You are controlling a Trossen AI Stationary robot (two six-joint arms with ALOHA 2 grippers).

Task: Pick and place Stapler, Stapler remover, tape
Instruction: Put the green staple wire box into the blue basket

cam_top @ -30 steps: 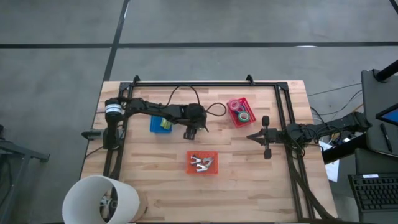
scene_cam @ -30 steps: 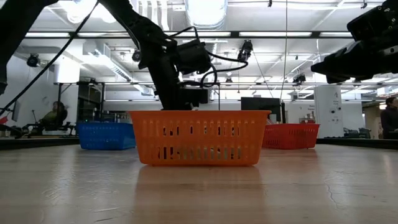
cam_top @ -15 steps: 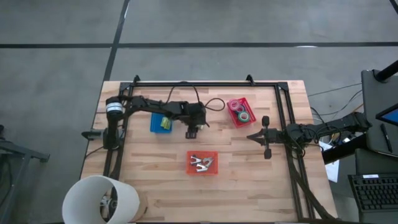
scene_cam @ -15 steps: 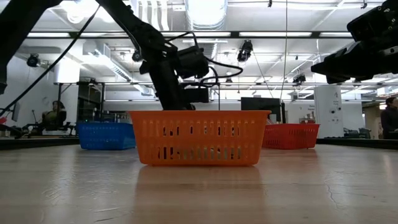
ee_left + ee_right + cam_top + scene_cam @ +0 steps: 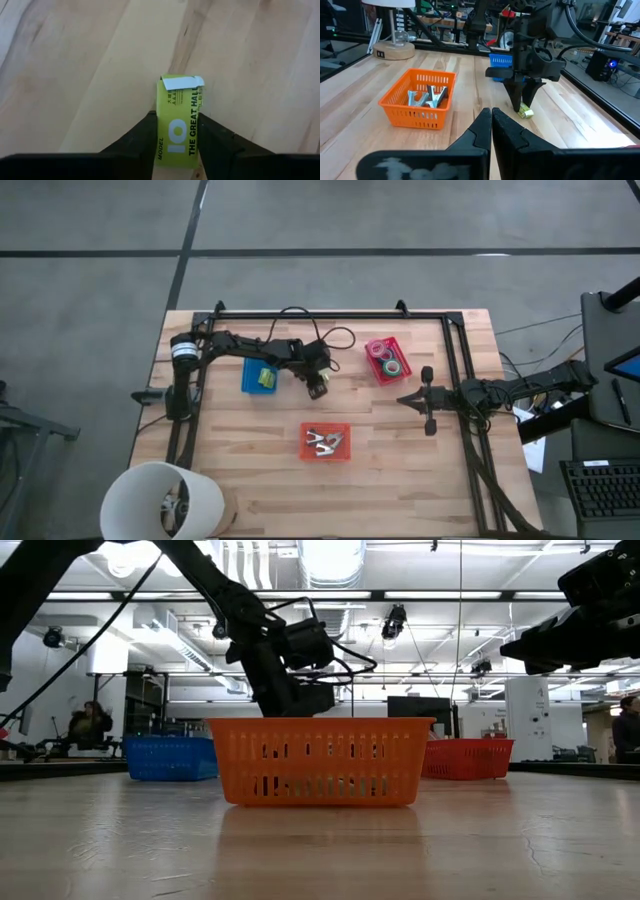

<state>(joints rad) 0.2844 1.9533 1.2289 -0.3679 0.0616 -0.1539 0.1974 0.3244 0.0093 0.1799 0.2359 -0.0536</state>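
Note:
My left gripper (image 5: 318, 388) points down at mid-table between the blue bin (image 5: 259, 378) and the red bin (image 5: 386, 360). It is shut on a small yellow-green printed box (image 5: 179, 120), which also shows at its fingertips in the right wrist view (image 5: 525, 113). The red bin holds tape rolls (image 5: 390, 363). The blue bin holds another yellow-green item (image 5: 266, 378). The orange bin (image 5: 326, 442) holds metal stapler removers (image 5: 431, 96). My right gripper (image 5: 404, 400) hangs shut above the table's right side, holding nothing. My left gripper pinches the yellow-green box by its two long side faces (image 5: 161, 127), one finger (image 5: 142, 137) on each side. The fingers come from above, pointing down, and lie along the box. The box is at table level; whether it is clear of the wood I cannot tell.
The black frame rail (image 5: 452, 380) runs along the table's right side beside my right arm. A white lamp shade (image 5: 160, 500) stands at the near left corner. Bare wood lies between the three bins.
My left arm's wrist has drawn back toward the table's far edge and tipped. Its fingertips have moved a little down, staying low over the table.

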